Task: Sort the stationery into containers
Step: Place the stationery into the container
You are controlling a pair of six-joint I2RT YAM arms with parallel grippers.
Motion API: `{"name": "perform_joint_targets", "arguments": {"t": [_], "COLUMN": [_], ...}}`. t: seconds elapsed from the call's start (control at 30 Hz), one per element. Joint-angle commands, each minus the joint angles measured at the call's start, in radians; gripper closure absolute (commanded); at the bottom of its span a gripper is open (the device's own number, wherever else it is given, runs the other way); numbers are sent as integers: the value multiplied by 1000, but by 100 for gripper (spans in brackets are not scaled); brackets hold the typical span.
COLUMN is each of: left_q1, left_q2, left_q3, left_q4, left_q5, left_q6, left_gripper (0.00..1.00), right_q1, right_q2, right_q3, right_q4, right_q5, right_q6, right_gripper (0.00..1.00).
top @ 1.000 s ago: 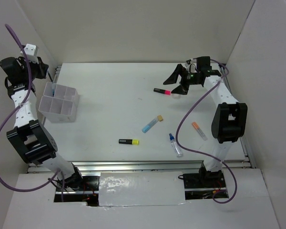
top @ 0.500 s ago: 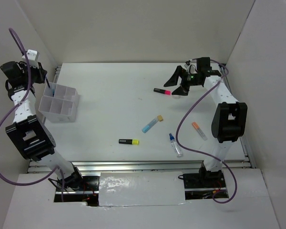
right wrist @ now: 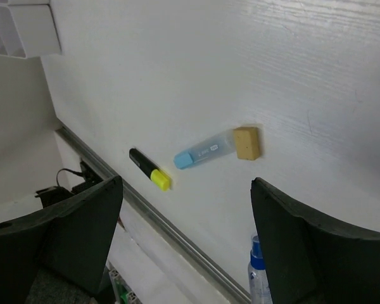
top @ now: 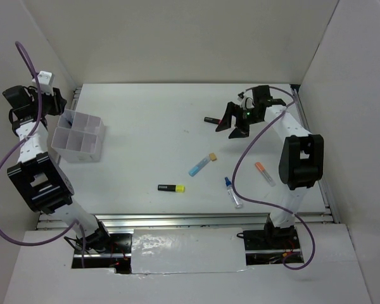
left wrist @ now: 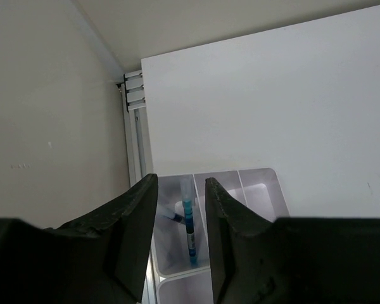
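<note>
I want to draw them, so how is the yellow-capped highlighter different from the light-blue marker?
The yellow-capped highlighter has a black body. The light-blue marker is pale blue with a tan end. Seen from above, the highlighter lies straight across, while the marker lies slanted. The highlighter is closer to the near edge of the table, and the marker is farther in. Both lie flat and loose, outside the organizer box.

— What is surrounding the work?
— A white desk [top: 152, 114] is sitting between pale walls [top: 177, 38], and a metal rail [top: 177, 220] is running along its near edge.
— And below that?
— A shiny sheet [top: 177, 244], possibly foil, is catching light.
</note>
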Motion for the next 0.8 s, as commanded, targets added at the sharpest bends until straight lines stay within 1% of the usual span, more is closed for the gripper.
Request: {"name": "perform_joint_targets", "arguments": {"t": [0.0, 0.1, 0.17, 0.23, 0.27, 0.3, 0.33, 0.37, 0.4, 0.43, 0.47, 0.53, 0.57, 0.63, 0.67, 0.7, 0.77], "left_q1": [12, 12, 3, -29, -42, -72, -92, -112, -159, -189, -254, -325, -400, -475, -540, -560, -664], "left_q2": [-23, -50, -73, -92, -99, -107, -137, -153, -167, -202, -220, -275, -291, -342, -357, -371, -411], "left_q3": [7, 25, 71, 108, 134, 141, 140, 129, 122, 108, 77, 39, -5, -73, -102, -127, -211], "left_q4": [34, 48, 2, -76, -110, -179, -205, -233, -294, -322, -349, -418, -432, -475, -486, -491, -466], "left_q5": [47, 68, 87, 96, 94, 85, 73, 62, 42, 27, 5, -45, -58, -75, -68, -58, -45], "left_q6": [0, -29, -40, -21, -11, 2, 25, 41, 66, 89, 133, 176, 177, 169, 157, 149, 89], "left_gripper": [52, 52, 52, 52, 50, 47, 41, 40, 39, 35, 32, 31, 30, 29, 29, 29, 29], "right_q1": [17, 14, 11, 12, 11, 12, 17, 21, 26, 29, 38, 43, 41, 43, 47, 55, 73], "right_q2": [-81, -103, -118, -147, -157, -179, -190, -203, -225, -239, -259, -278, -290, -319, -339, -351, -374], "right_q3": [-19, -16, -16, -24, -28, -45, -54, -65, -91, -105, -129, -148, -171, -192, -224, -237, -273], "right_q4": [-28, -55, -68, -81, -84, -88, -88, -88, -86, -84, -83, -88, -88, -94, -94, -94, -91], "right_q5": [49, 87, 130, 155, 169, 195, 209, 221, 248, 265, 282, 321, 327, 342, 344, 347, 361], "right_q6": [-56, -86, -116, -148, -157, -175, -185, -195, -212, -221, -231, -248, -252, -287, -295, -320, -340], "right_gripper": [13, 14, 15, 15, 15, 15, 16, 16, 16, 16, 16, 16, 16, 16, 16, 16, 16]}}
